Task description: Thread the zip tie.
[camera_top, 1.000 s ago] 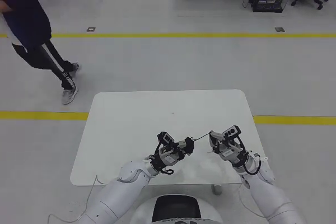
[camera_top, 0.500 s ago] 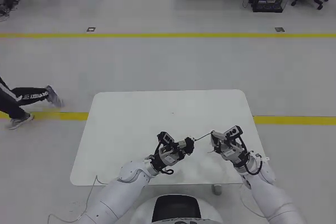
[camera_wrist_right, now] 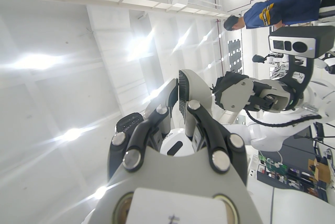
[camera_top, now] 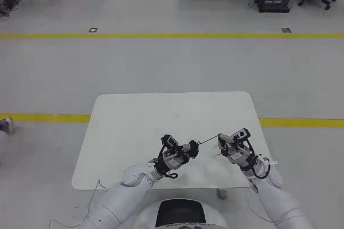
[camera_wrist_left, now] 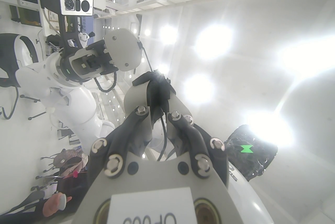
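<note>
White table (camera_top: 132, 114), both arms low over its near edge, right of centre.

L side: left gripper (camera_top: 192, 147) is held above the tabletop, tips aimed at the other arm. Jaws are clenched on the zip tie (camera_top: 206, 139). In the left wrist view the black-wrapped fingertips (camera_wrist_left: 157, 89) are pinched together, w/ a thin black strap running back btwn the fingers toward the palm.

Middle: the zip tie is a thin dark line held off the table. It spans the gap btwn the two grippers, rising slightly from the L tips toward the far side, and its other end is held in the R tips.

R side: right gripper (camera_top: 221, 141) faces the L one, near it but apart. In the right wrist view its ribbed pads (camera_wrist_right: 183, 90) are pressed nearly flat together, i.e. closed. The tie's end is caught btwn them, though no strap shows at the pads. From the left wrist view, a thin dark line curves from the R tips down to the L tips.
</note>
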Robot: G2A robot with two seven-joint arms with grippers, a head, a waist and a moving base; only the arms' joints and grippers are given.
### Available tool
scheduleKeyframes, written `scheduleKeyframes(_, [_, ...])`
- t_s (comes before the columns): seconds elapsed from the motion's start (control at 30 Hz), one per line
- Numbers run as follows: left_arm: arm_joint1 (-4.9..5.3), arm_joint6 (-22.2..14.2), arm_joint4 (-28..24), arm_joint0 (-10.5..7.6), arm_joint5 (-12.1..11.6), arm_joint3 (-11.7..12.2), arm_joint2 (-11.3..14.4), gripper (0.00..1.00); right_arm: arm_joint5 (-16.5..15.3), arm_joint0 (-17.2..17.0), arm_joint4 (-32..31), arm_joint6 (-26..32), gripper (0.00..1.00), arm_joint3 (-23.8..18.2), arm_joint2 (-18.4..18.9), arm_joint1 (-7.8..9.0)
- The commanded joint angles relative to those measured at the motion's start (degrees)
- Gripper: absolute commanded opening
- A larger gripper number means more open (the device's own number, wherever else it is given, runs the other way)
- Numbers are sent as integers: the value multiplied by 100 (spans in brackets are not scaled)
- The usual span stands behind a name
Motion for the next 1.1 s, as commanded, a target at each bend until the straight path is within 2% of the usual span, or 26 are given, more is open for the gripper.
scheduleKeyframes(0.0, [0,0,0,0,0,0,0,0,2,-4,7,6,0,1,8,-3])
scheduleKeyframes(0.3, [0,0,0,0,0,0,0,0,9,-12,3,35,0,13,36,-18])
scheduleKeyframes(0.43, [0,0,0,0,0,0,0,0,126,-15,-234,81,0,53,27,-3])
scheduleKeyframes(0.67, [0,0,0,0,0,0,0,0,4,-16,-1340,-267,0,153,29,55])
scheduleKeyframes(0.83, [0,0,0,0,0,0,0,0,-126,-35,-2442,-560,0,79,-4,114])
scheduleKeyframes(1.0, [0,0,0,0,0,0,0,0,-238,-67,-3072,-795,0,-13,-45,146])
scheduleKeyframes(1.07, [0,0,0,0,0,0,0,0,-238,-78,-3105,-844,0,-40,-81,146])
